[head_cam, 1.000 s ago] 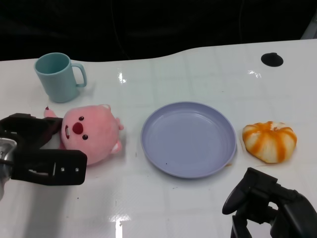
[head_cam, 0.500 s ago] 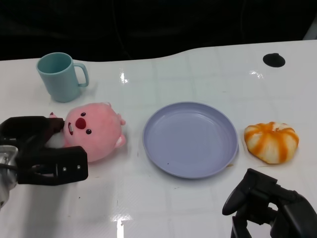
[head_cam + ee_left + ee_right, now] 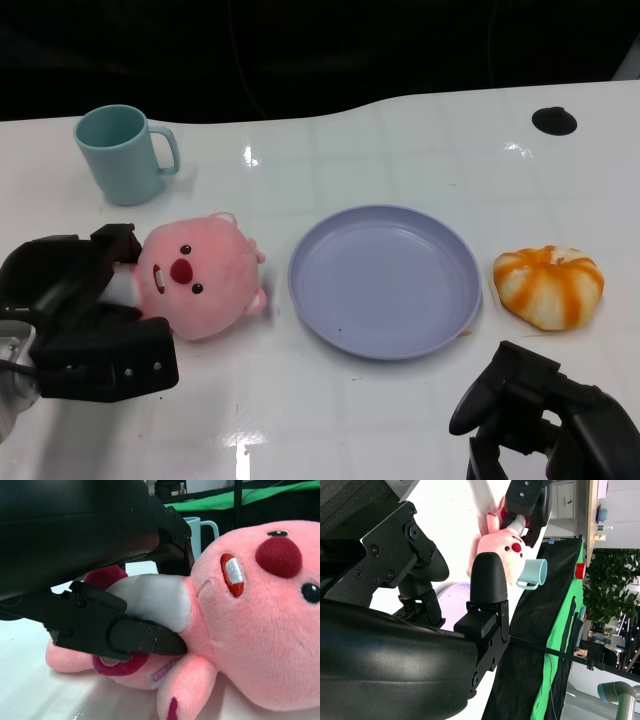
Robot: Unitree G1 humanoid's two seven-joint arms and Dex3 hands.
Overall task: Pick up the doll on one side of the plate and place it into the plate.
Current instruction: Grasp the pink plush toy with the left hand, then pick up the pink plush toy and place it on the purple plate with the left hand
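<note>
- The left hand (image 3: 85,315) lies low on the table at about 8 o'clock from the plate (image 3: 383,281), its fingers (image 3: 135,635) closed round the doll's body.
- The doll (image 3: 195,275) is a pink plush at 9 o'clock of the plate, just beside its rim, face up; its body is mostly hidden behind the hand.
- A teal mug (image 3: 122,153) stands at 10 o'clock.
- An orange-striped bun (image 3: 547,285) lies at 3 o'clock.
- The right hand (image 3: 540,420) rests at 5 o'clock, fingers curled, holding nothing, partly cut off by the frame.
</note>
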